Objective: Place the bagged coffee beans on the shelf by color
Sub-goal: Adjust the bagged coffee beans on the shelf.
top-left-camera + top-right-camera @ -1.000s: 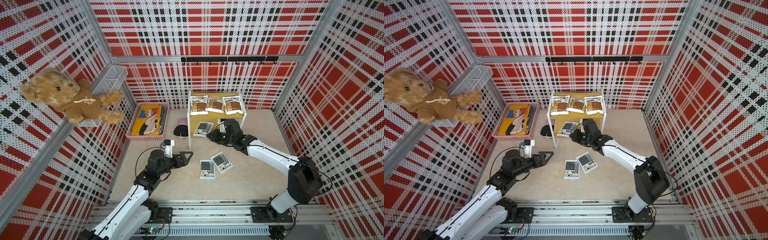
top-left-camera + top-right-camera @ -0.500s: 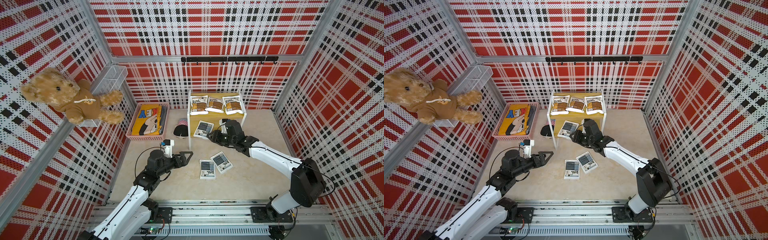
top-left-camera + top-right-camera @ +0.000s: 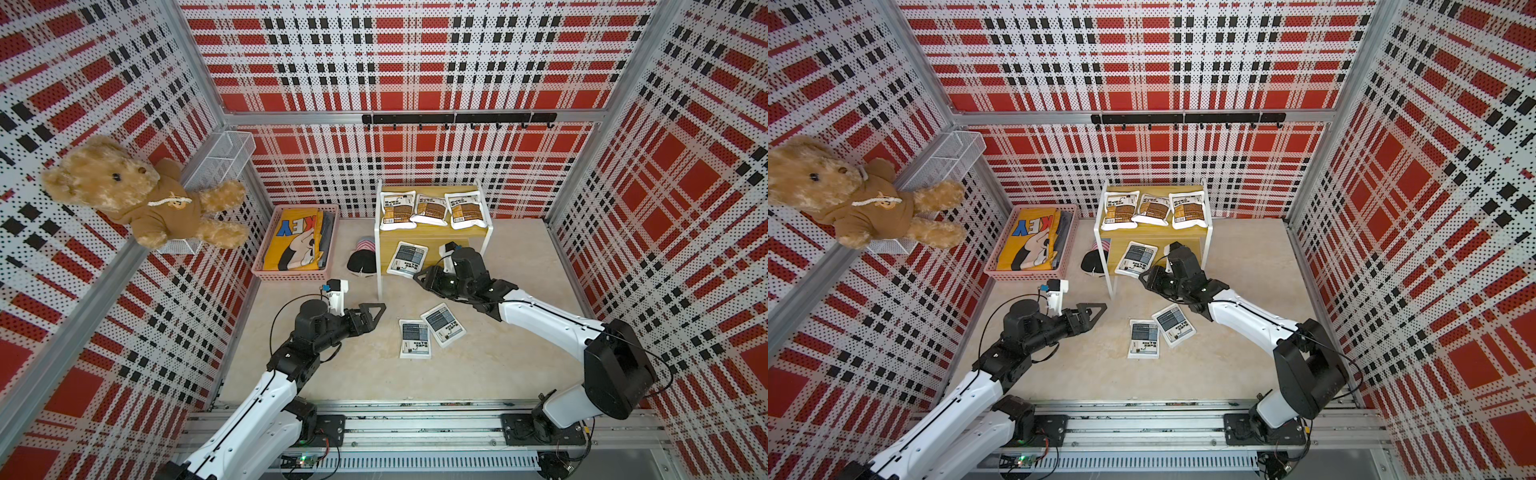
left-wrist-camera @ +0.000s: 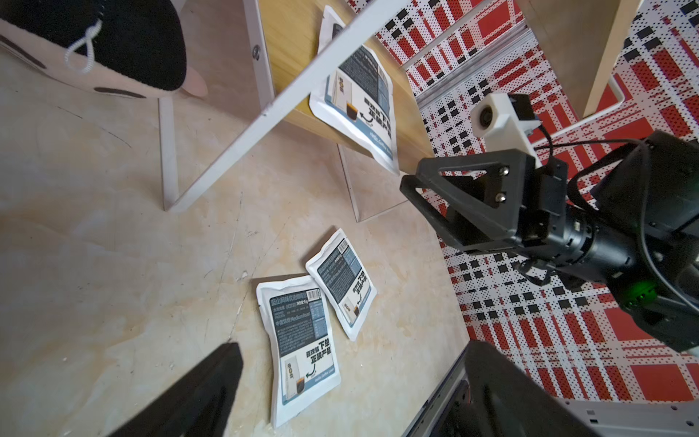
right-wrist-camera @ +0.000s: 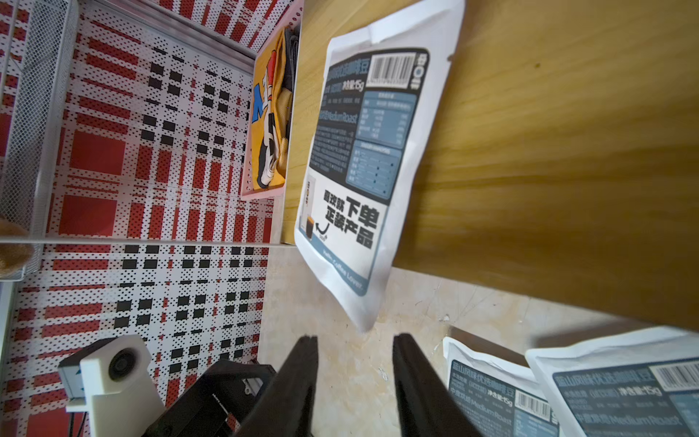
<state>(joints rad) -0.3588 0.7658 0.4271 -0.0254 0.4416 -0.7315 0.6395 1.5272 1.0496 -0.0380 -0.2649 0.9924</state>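
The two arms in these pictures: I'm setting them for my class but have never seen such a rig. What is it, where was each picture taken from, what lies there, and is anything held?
They are two robot arms, each ending in a two-fingered gripper. Both top views look down on the whole scene; each wrist view comes from a camera on one arm. A stepped shelf carries three brown bags above and one grey bag below; two more grey bags lie on the floor. The left gripper and right gripper are open, holding nothing.
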